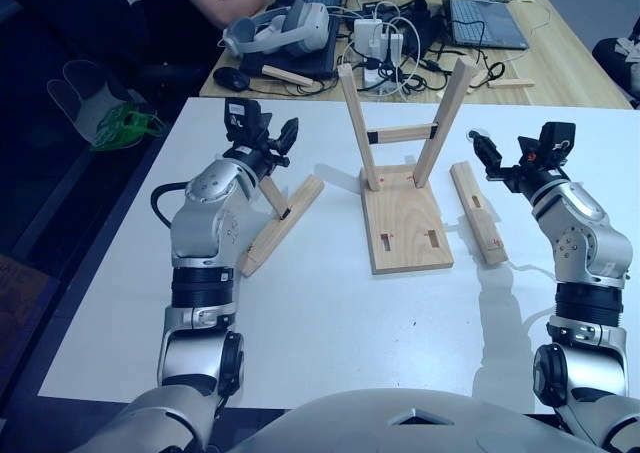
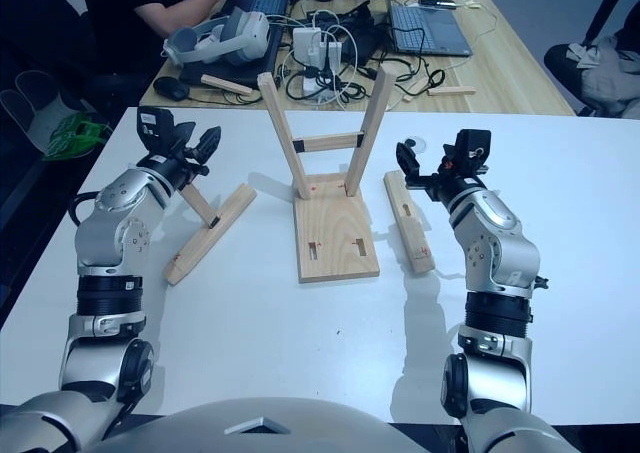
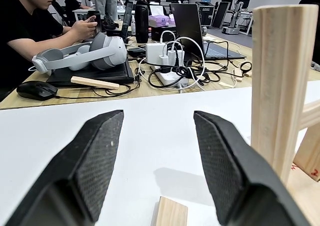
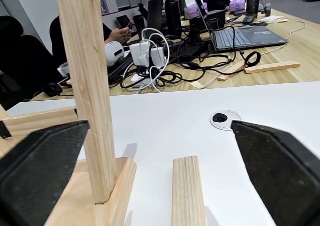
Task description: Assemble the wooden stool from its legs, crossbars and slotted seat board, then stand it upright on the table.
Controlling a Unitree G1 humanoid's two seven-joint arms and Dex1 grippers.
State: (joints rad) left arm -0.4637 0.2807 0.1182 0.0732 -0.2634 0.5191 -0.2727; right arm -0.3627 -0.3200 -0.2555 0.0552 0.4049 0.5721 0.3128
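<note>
Left gripper [image 3: 157, 115] and right gripper [image 4: 160, 128] gape: two upright legs [image 1: 354, 123], two flat legs [image 1: 477, 213].

Clock centred on the seat board [image 1: 405, 235], 12 pointing away from the robot. At 12, the left upright leg [image 1: 355, 123] and right upright leg [image 1: 447, 113], tied by a crossbar [image 1: 403, 133], bar any low sweep across the board's far end; a gap stays between them under the crossbar. At 9, a loose leg [image 1: 283, 223] lies aslant with a short bar [image 1: 272, 198] sticking up; bare table [image 1: 330, 333] separates it from the board. At 3, a flat loose leg [image 1: 477, 213] leaves only a narrow strip. At 6, bare table runs to the near edge.
</note>
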